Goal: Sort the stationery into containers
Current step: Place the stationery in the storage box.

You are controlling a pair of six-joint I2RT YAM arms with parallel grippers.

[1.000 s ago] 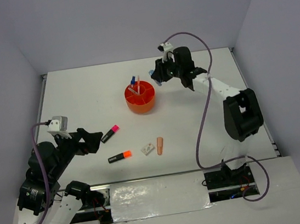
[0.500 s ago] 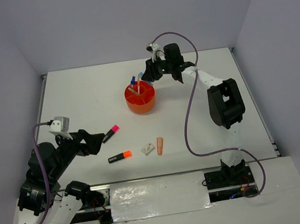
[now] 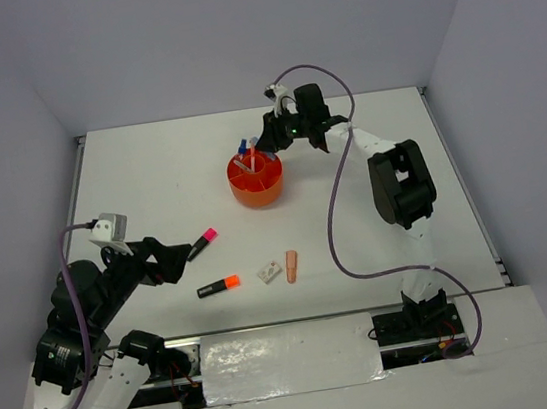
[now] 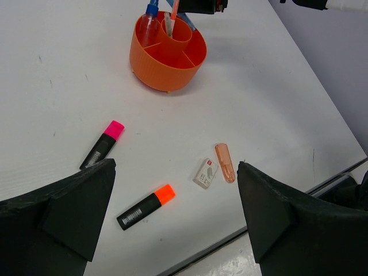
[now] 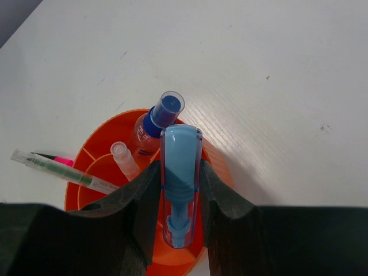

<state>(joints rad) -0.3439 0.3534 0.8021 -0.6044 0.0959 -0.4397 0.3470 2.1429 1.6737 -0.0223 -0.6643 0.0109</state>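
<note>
Hovering well above the near left of the counter [image 3: 148, 171], the left gripper [image 3: 172, 259] stood spread to its widest and empty. The pink highlighter [image 4: 103, 145] lay just beyond its fingers, long axis slanting away to the right, cap at the far end. Close by lay the orange highlighter [image 4: 146, 207], then the white eraser [image 4: 205, 173] and salmon eraser [image 4: 225, 163], all nearer the left arm than the right. Farther off, the right gripper [image 5: 179, 169] was part closed on the marker [image 5: 181, 144], which ran lengthwise between its fingers and hung over the far side of the tub [image 5: 98, 144] (pens stood in it already). The drop looked to need little more than a release. White counter, bare grey walls [image 3: 232, 38] behind.
</note>
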